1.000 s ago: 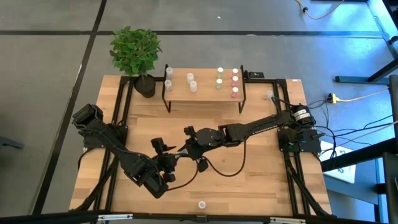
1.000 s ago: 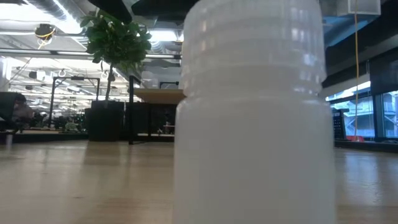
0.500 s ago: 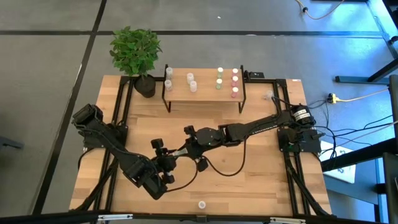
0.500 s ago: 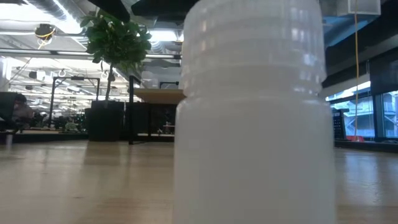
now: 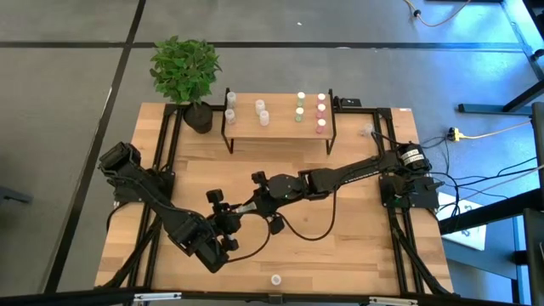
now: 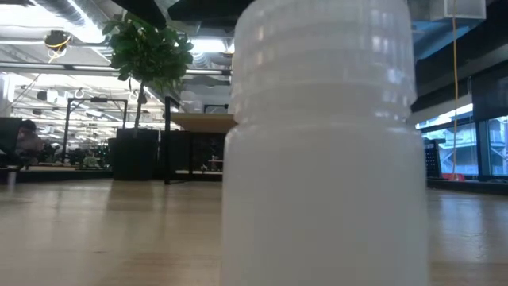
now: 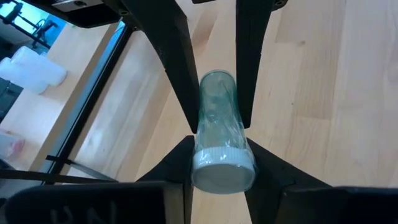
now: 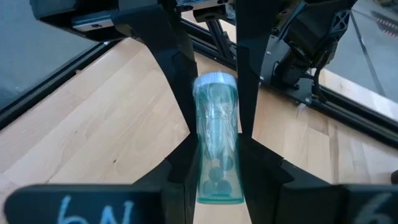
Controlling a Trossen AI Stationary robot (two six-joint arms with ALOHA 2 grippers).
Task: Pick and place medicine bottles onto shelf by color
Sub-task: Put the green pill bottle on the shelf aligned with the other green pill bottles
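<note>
Handover under way: left gripper (image 7: pixel 214 118) and right gripper (image 8: pixel 211 118) are both clamped on one clear bottle (image 7: pixel 217 143) mid-table; shelf (image 5: pixel 280 126) placement waits.

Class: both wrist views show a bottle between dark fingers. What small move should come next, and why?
Probably one gripper should open, likely the right gripper. Both it and the left gripper appear shut on the same white-capped bottle, meeting mid-table, so neither can carry it to the shelf until one lets go. The right arm is giving.
</note>
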